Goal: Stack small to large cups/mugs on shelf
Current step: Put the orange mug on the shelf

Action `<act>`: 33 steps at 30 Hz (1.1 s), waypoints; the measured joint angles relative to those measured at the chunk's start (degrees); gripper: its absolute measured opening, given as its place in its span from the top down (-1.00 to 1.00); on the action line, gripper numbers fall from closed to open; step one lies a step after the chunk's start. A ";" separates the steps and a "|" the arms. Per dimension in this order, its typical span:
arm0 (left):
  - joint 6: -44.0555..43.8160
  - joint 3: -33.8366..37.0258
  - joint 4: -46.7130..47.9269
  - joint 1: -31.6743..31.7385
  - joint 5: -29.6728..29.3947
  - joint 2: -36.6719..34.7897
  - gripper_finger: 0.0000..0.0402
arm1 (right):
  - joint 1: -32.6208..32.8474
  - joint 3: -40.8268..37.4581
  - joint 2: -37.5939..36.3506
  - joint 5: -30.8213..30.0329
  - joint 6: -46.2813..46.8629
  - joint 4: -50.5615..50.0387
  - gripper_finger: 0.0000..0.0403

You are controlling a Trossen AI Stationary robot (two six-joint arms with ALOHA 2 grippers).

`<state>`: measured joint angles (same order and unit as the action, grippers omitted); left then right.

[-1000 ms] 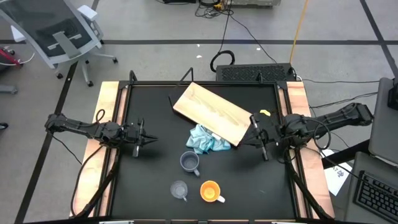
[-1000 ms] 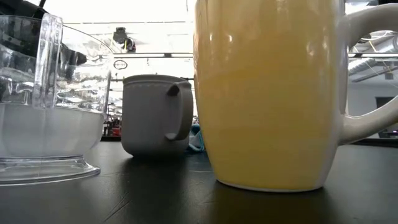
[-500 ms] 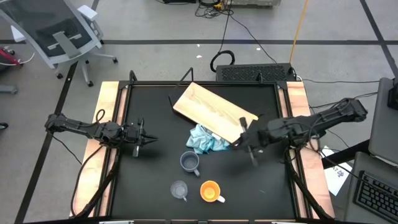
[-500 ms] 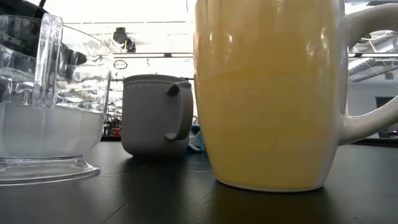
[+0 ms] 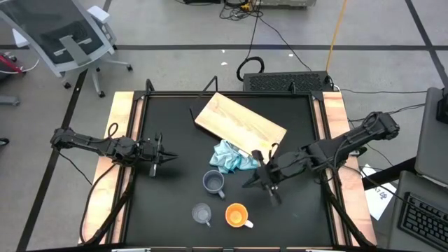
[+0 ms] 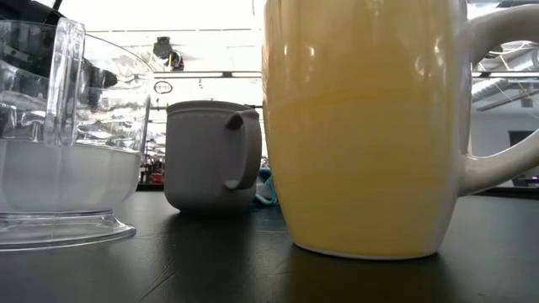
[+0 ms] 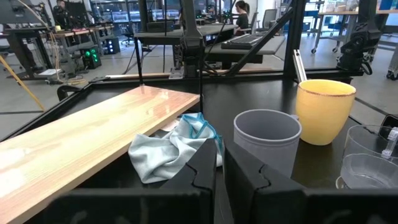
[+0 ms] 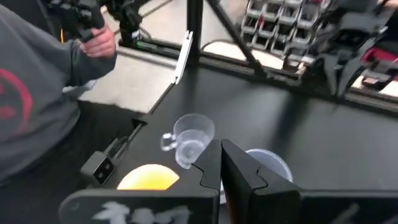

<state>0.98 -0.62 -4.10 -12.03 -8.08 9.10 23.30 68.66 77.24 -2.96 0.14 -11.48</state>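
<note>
Right pincer (image 5: 252, 180) over desk (image 5: 175, 126) middle, fingers pressed together, empty, between grey-blue mug (image 5: 213, 183) and shelf (image 5: 240, 127), just right of light blue cloth (image 5: 232, 157). Left pincer (image 5: 168, 161) near left desk edge, fingers nearly together, holding nothing. Shelf lies flat, angled, at desk's far middle; cloth touches its near edge. Clear cup (image 5: 201, 213) and orange mug (image 5: 236, 215) stand side by side near front edge, grey-blue mug just behind them. Person in grey sleeve (image 8: 43, 93) beyond desk.
</note>
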 joint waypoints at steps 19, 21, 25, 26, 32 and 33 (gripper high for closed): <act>0.01 0.02 0.07 0.02 0.02 0.00 0.85 | 2.54 6.78 13.13 0.00 9.38 -2.54 1.00; 0.01 0.01 0.09 0.00 0.00 0.01 0.85 | 2.20 7.44 14.07 0.00 11.06 -4.77 1.00; 0.01 0.01 0.09 0.00 0.01 0.02 0.85 | 1.55 9.02 16.72 0.00 14.55 -6.96 1.00; 0.01 0.02 0.09 0.02 0.02 0.02 0.85 | 1.46 9.66 17.44 -0.01 14.97 -7.61 1.00; 0.04 0.00 0.09 0.01 0.02 0.02 0.85 | 1.46 11.39 19.70 0.01 15.44 -9.26 1.00; 0.03 0.02 0.09 0.02 0.02 0.02 0.85 | 1.43 11.39 19.75 0.01 15.41 -9.55 1.00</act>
<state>1.01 -0.60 -4.01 -12.01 -8.05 9.13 24.73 80.05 96.99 -2.95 15.55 -21.03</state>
